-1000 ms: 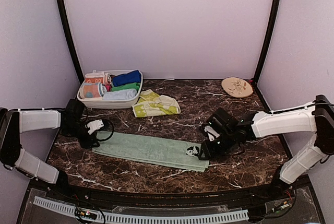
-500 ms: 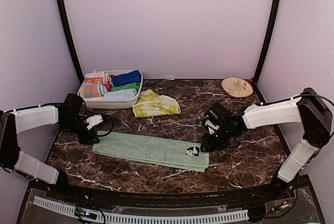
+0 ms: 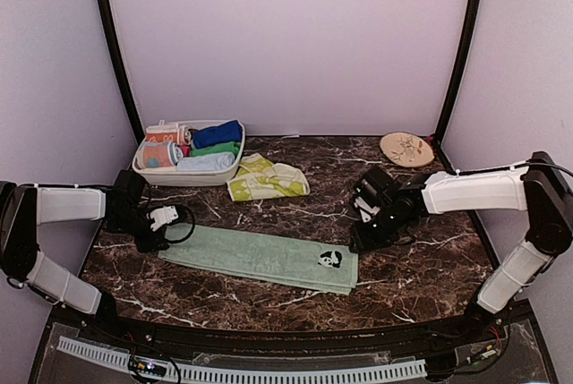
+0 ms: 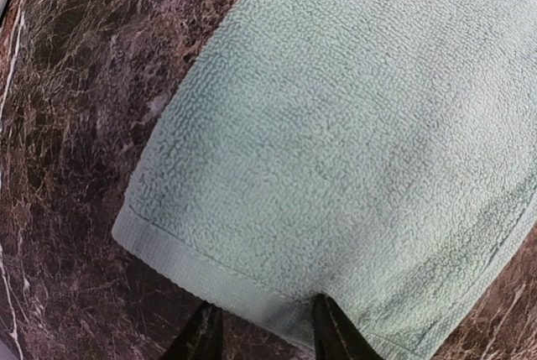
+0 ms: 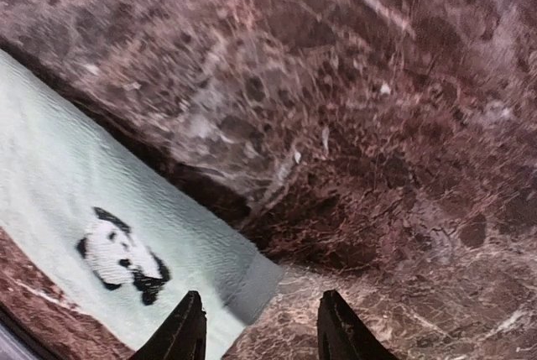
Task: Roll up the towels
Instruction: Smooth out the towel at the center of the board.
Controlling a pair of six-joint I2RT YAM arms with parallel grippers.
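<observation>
The pale mint green towel (image 3: 255,257) lies flat and unrolled across the near table, with a panda patch (image 3: 330,259) near its right end. My left gripper (image 3: 156,244) is open at the towel's left end; in the left wrist view the towel (image 4: 352,125) fills much of the frame and the gripper (image 4: 264,339) straddles its hem. My right gripper (image 3: 357,242) is open and empty just beyond the towel's far right corner (image 5: 252,280), with the panda (image 5: 122,255) to its left. The royal blue towel (image 3: 218,133) lies rolled in the basket. The yellow-green patterned towel (image 3: 266,178) lies crumpled behind.
A white basket (image 3: 183,175) holding several rolled towels stands at the back left. The round beige patterned plate (image 3: 406,148) sits at the back right. The table is dark marble (image 3: 412,285), with purple walls around it.
My right gripper has pulled back from the towel's right end, up and to the right, leaving the end flat. My left gripper has barely shifted at the left end.
</observation>
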